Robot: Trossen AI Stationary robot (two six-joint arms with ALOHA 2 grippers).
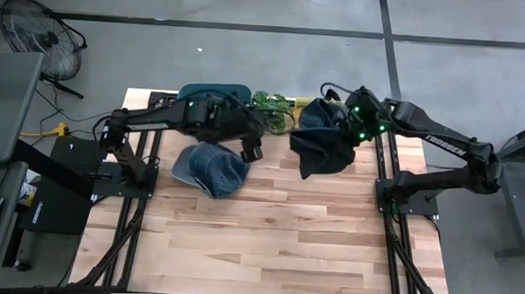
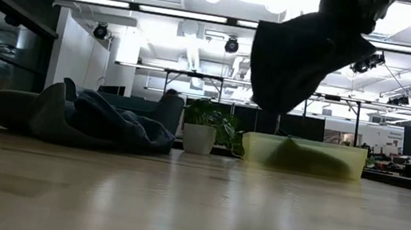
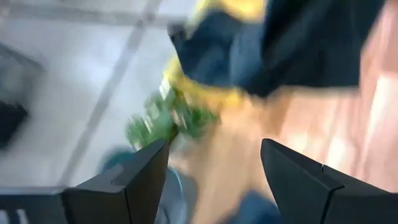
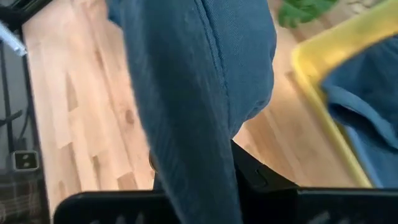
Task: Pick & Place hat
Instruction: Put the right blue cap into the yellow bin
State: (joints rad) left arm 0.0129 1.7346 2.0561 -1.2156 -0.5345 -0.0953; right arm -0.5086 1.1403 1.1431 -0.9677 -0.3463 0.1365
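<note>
A faded blue denim hat lies crumpled on the wooden table, left of centre, and shows at the left of the low view. My left gripper hovers open just to its right, with nothing between its fingers. A dark navy hat hangs in the air from my right gripper, which is shut on it. This hat shows high in the low view, near a yellow bin. My right gripper pinches the upper part of the navy hat's cloth between its two fingers, coming at it from above on a downward slant. Which part of the hat this is, I cannot tell. The hat hangs slack below the fingers, clear of the table.
The yellow bin stands at the table's far edge with dark blue cloth inside. A green plant and a teal object sit left of it. The near half of the table shows bare wood.
</note>
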